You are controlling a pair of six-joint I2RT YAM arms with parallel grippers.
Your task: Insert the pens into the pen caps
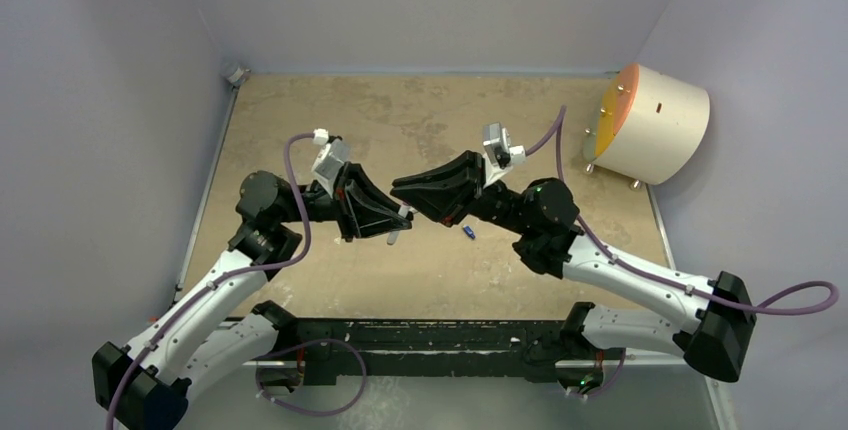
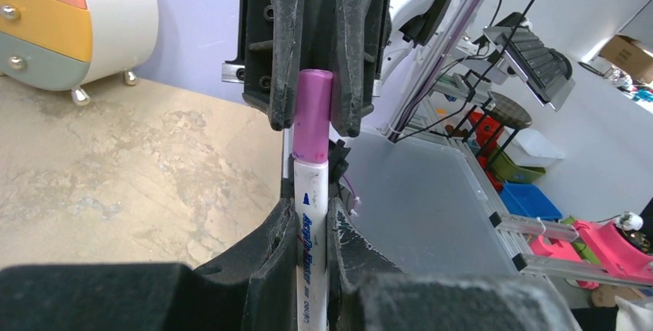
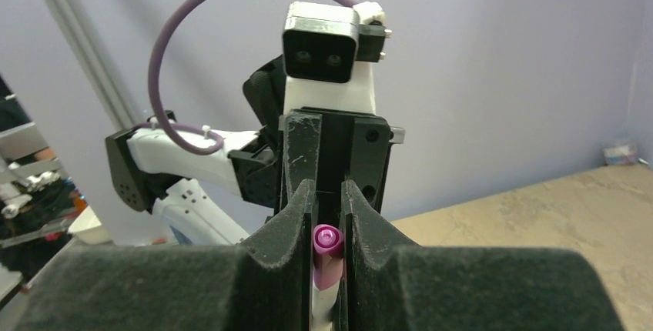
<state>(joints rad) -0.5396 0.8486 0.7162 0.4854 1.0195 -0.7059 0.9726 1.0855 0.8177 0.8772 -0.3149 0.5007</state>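
Observation:
My left gripper (image 1: 398, 215) is shut on a white pen (image 2: 312, 231) with blue lettering, held between its fingers (image 2: 269, 262). A pink cap (image 2: 313, 115) sits on the pen's tip. My right gripper (image 1: 400, 190) faces the left one above the table's middle and is shut on that pink cap (image 3: 326, 258). The pen's tail (image 1: 393, 237) sticks out below the left gripper. A blue cap (image 1: 468, 231) lies on the table under the right arm. The other pens and the orange cap are out of view.
A round white drum (image 1: 650, 122) with an orange face and small feet lies at the back right; it also shows in the left wrist view (image 2: 77, 23). A small white object (image 1: 237, 75) sits in the back left corner. Purple walls enclose the tan table (image 1: 330, 280).

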